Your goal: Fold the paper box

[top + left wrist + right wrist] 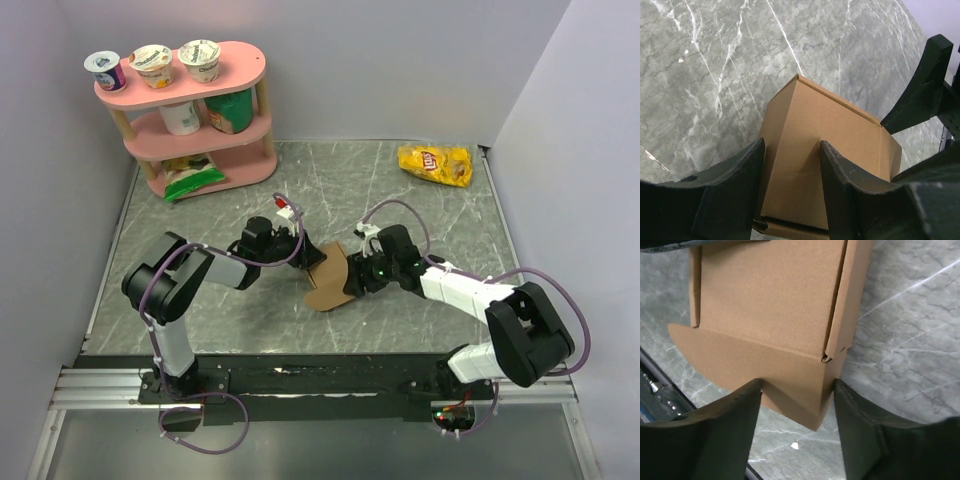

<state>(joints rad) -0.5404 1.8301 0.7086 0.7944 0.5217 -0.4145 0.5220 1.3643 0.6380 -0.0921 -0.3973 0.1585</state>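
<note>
Black, matte fingers (735, 195) of the left gripper (791, 150) fill the bottom of its wrist view. They stand about half open with the box (835, 130) between them. Cardboard fills the whole gap and both inner faces lie against it, so this gripper has the box clamped by 1 end. The box is plain brown cardboard, unprinted and faintly fibrous. It is partly folded, with sharp creases, a flat panel, a narrow side wall and 1 rounded flap splaying toward 9 o'clock in the right wrist view. Its lower corner points down between the 2 fingers of the right gripper (797, 390). These stand fairly wide, 1 tip at the flap's edge and the other at the corner's far side; whether they press on the cardboard I cannot tell. From above, the box sits near the middle of the table (420, 215), a grey stone-patterned top with pale veins. The left gripper is at the box's 10 o'clock and the right gripper at its 3 o'clock. A glossy yellow bag (435, 164) lies at the table's 1 o'clock. A pink 3-tier shelf (180, 92) with rounded ends stands at 10 o'clock, with 3 cups (152, 62) on its top tier.
</note>
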